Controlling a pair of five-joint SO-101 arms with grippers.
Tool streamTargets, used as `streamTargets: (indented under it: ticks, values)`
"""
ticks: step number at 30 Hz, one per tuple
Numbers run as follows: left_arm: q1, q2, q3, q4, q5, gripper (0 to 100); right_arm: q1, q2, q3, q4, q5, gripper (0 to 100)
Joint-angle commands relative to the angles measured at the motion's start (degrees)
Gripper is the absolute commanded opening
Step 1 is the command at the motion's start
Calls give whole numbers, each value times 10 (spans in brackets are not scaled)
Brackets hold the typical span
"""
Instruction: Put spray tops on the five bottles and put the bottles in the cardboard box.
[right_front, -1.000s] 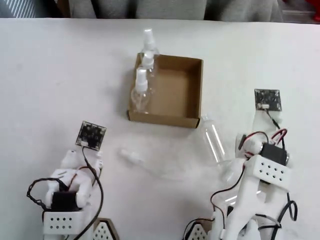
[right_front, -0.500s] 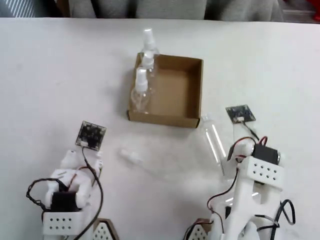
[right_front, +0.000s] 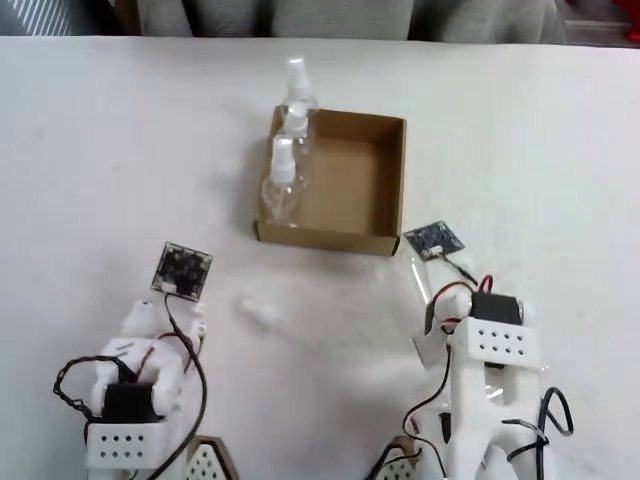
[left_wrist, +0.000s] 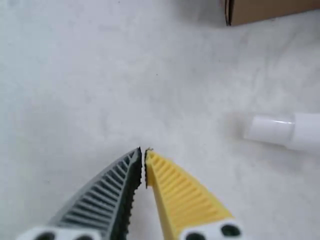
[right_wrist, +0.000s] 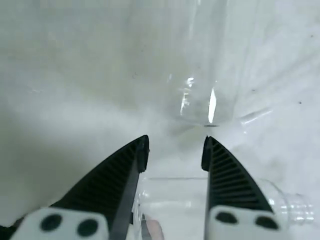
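Note:
The cardboard box (right_front: 380, 180) sits mid-table. Three clear bottles with white spray tops (right_front: 282, 180) stand in a row along its left wall. I cannot tell whether the farthest one (right_front: 297, 85) is inside. A loose white spray top (right_front: 262, 312) (left_wrist: 285, 131) lies on the table, ahead of and to one side of my shut left gripper (left_wrist: 143, 152). My right gripper (right_wrist: 175, 150) is open, low over the table. An uncapped clear bottle (right_wrist: 220, 60) (right_front: 420, 262) lies just beyond its tips. A second clear bottle (right_wrist: 200, 200) lies between its fingers, with its threaded neck bare.
The box's front corner (left_wrist: 270, 10) shows in the left wrist view. The left arm (right_front: 140, 380) rests at the table's near left and the right arm (right_front: 485, 345) at the near right. White table stretches on both sides of the box.
The right arm has swung left and slightly back, so its wrist now sits over the lying bottle by the box's front right corner. The left arm, box and spray top have not moved.

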Motion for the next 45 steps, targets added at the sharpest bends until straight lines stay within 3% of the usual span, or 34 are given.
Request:
streamTargets:
  ticks: [1, 5, 11, 23, 30, 32, 45]
  values:
    - [-1, -7, 0, -6, -2, 24, 19, -4, 0, -22, -2, 155]
    - [-1, -7, 0, -6, -2, 24, 66, 11, 0, -28, 2, 158]
    - [-1, -7, 0, -7, -2, 24, 135, 136, -16, -151, 4, 158]
    - [-1, -7, 0, -7, -2, 24, 149, 318, -126, -167, -1, 154]
    - [-1, -7, 0, -7, -2, 24, 191, 320, -179, -167, 3, 11]
    - [-1, -7, 0, -7, -2, 24, 200, 320, -193, -166, 0, 26]
    - [-1, -7, 0, -10, -2, 24, 218, 320, -389, 17, -2, 15]
